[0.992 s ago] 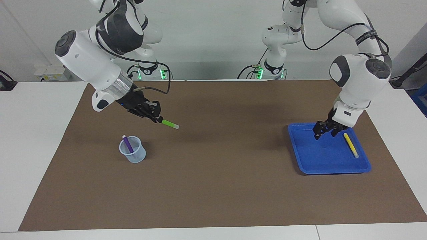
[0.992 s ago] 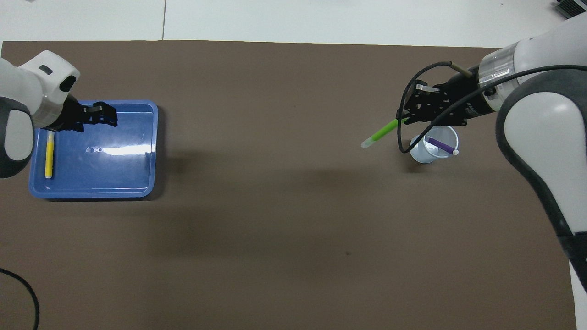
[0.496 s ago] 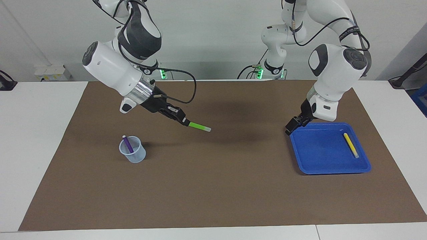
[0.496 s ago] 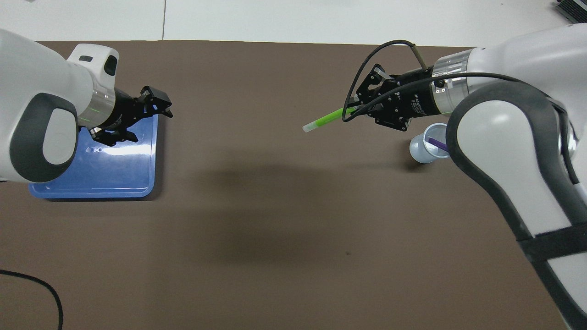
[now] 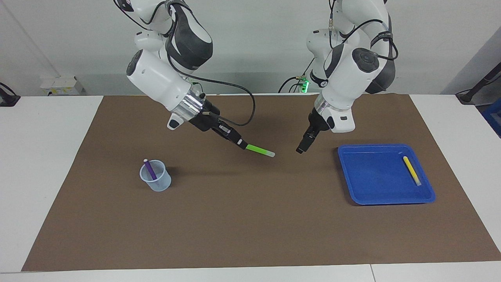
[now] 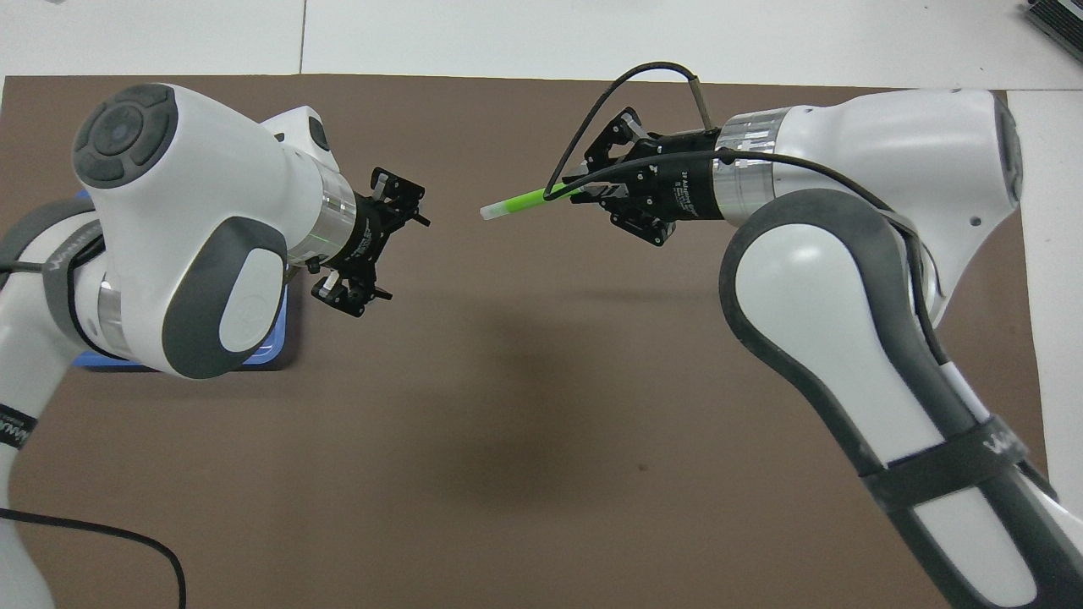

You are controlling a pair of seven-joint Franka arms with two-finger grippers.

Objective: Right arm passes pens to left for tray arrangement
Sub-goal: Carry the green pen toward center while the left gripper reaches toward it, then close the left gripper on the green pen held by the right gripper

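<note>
In the facing view the green pen (image 5: 260,149) is held out by the right pincer (image 5: 239,142) over the surface, clear of the tray (image 5: 375,196) (yellow pen (image 5: 411,170) inside), while in the overhead view the left pincer (image 6: 381,241) is seen spread, best closed squarely on the pen's free end.

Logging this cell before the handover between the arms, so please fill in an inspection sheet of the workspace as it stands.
Surface: brown mat on a white table.
Job's things: green pen held in the air over the mat's middle; yellow pen lying in the blue tray; purple pen standing in the clear cup.
Clutter: nothing seen.
Grippers: right pincer shut on the green pen; left pincer open, empty, apart from the pen's whitish tip, over the mat beside the tray.
Cables: black cable looping off the right wrist; another at the left arm's base.
Surroundings: white wall; socket box.
</note>
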